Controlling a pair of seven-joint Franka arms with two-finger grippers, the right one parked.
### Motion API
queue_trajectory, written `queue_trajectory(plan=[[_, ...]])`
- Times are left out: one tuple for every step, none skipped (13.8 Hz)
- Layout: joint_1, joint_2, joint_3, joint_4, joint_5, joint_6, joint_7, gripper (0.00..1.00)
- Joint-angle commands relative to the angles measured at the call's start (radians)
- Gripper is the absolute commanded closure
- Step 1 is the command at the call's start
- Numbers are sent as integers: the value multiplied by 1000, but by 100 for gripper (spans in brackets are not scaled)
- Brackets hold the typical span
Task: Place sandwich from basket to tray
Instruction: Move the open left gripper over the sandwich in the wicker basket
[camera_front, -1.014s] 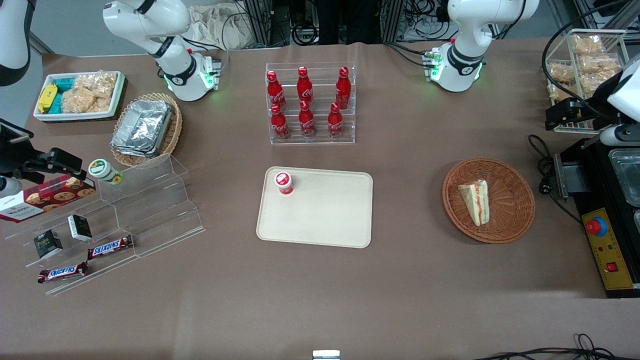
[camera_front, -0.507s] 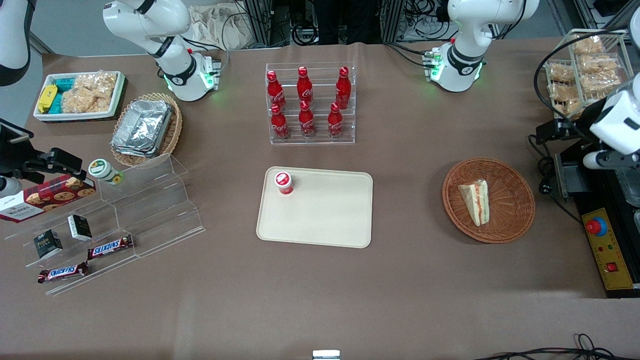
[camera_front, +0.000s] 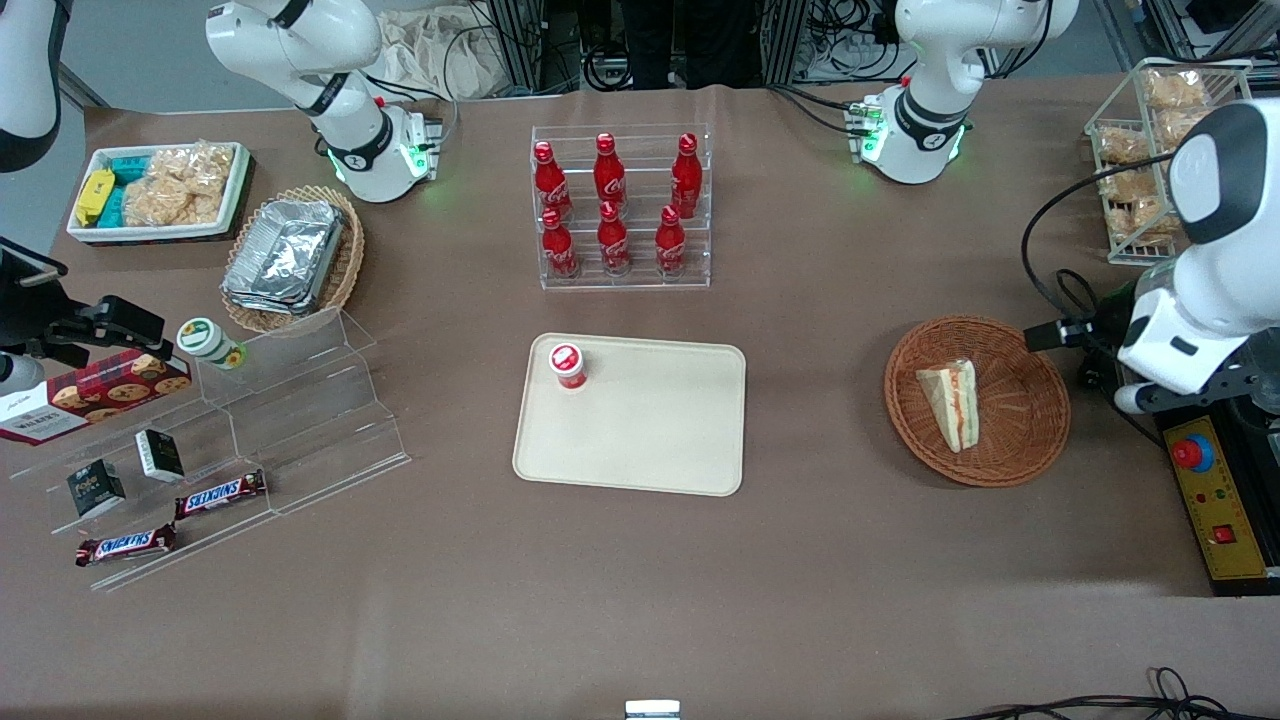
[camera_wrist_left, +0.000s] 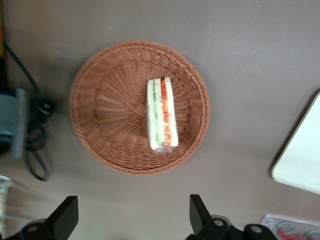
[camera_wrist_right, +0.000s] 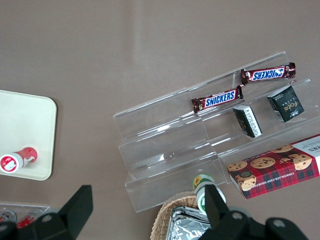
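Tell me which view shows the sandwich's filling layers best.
The left wrist view: the sandwich lies edge-up in the basket, stripes clear, gripper open above. The front view shows it smaller; the right wrist view misses it.

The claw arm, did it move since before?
Yes. In the front view the arm carrying the claw has come nearer the camera, from beside the wire snack rack down to beside the basket holding the sandwich.

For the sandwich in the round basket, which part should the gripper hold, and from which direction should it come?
Probably from above. The sandwich lies alone in the basket, filling edge up, so fingers should close across its two bread faces near the middle. The gripper is open, above the table beside the basket.
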Motion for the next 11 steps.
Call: queue_trajectory(plan=[[3, 36, 7, -28, -40, 60, -88, 0], [3, 39, 7, -66, -40, 115, -101, 0], [3, 41, 7, -118, -38, 185, -112, 0], [3, 42, 7, -165, -38, 246, -115, 0], [1, 51, 7, -201, -40, 296, -116, 0], [3, 61, 7, -220, -40, 327, -118, 0], [1, 74, 7, -228, -43, 347, -121, 0], [1, 90, 7, -239, -43, 370, -121, 0], [1, 99, 7, -252, -45, 397, -121, 0], [1, 110, 5, -272, -45, 429, -121, 0], [1, 116, 5, -292, -48, 463, -121, 0]])
